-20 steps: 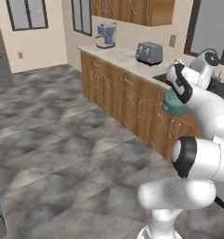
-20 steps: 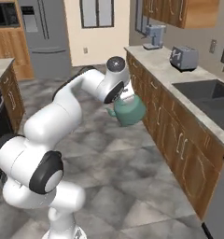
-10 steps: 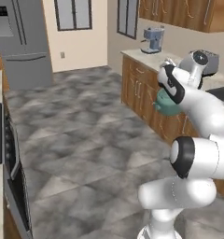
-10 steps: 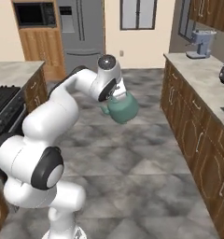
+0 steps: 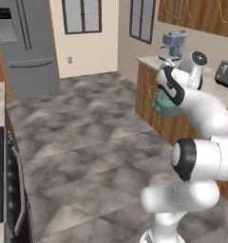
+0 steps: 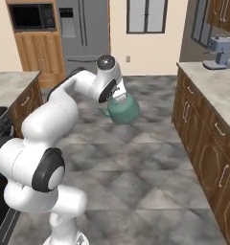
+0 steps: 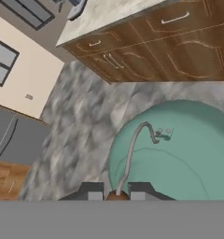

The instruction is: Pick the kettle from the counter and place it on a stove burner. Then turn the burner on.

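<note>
Carry step: hand point(image 7: 116, 191) was clamped shut on kettle point(image 6: 122, 109) handle, above floor; next needs reaching stove burner.

Floor point(image 6: 150, 158) is grey marbled tile all over. Back wall point(image 5: 106, 52) is cream, with one dark-framed window point(image 5: 81, 15) in it and a steel fridge point(image 5: 25, 45) at its left. Beside the fridge there's a wood cabinet point(image 6: 38, 52) with a black microwave point(image 6: 28, 16) built in. Brown cabinets point(image 6: 203, 139) run along the right under a pale bench point(image 6: 217, 93), coffee maker point(image 6: 220, 50) near its far end, toaster point(image 5: 227, 71) closer in.
</note>
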Tool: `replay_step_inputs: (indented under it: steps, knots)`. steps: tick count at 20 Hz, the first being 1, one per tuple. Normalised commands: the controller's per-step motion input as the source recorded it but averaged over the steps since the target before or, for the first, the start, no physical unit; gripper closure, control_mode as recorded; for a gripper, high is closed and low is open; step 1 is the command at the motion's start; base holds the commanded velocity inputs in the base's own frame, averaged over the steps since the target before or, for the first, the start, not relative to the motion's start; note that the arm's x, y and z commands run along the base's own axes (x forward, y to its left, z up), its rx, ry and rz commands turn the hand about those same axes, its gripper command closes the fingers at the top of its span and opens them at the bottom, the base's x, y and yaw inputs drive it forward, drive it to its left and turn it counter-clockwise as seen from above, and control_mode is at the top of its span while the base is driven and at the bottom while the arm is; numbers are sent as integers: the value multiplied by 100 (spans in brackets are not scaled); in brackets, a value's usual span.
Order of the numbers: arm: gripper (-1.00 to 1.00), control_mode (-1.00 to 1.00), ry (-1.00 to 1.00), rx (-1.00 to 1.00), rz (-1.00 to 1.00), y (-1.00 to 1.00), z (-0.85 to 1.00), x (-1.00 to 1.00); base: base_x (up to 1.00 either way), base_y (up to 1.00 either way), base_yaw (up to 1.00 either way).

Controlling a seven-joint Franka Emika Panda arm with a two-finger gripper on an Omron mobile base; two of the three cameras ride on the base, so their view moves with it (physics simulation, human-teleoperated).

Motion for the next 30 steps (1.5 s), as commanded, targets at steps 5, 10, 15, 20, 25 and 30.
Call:
replay_step_inputs:
  steps: [5, 10, 15, 20, 25, 30]
  knots:
    - [100, 100, 0, 0, 0, 0, 0, 0, 100, 0, 0]
    - [100, 100, 0, 0, 0, 0, 0, 0, 100, -17, 12]
    - [100, 100, 0, 0, 0, 0, 0, 0, 65, -59, 55]
    - [100, 100, 0, 0, 0, 0, 0, 0, 10, -42, 66]
    - [100, 100, 0, 0, 0, 0, 0, 0, 20, -2, 76]
    - [100, 100, 0, 0, 0, 0, 0, 0, 22, -2, 77]
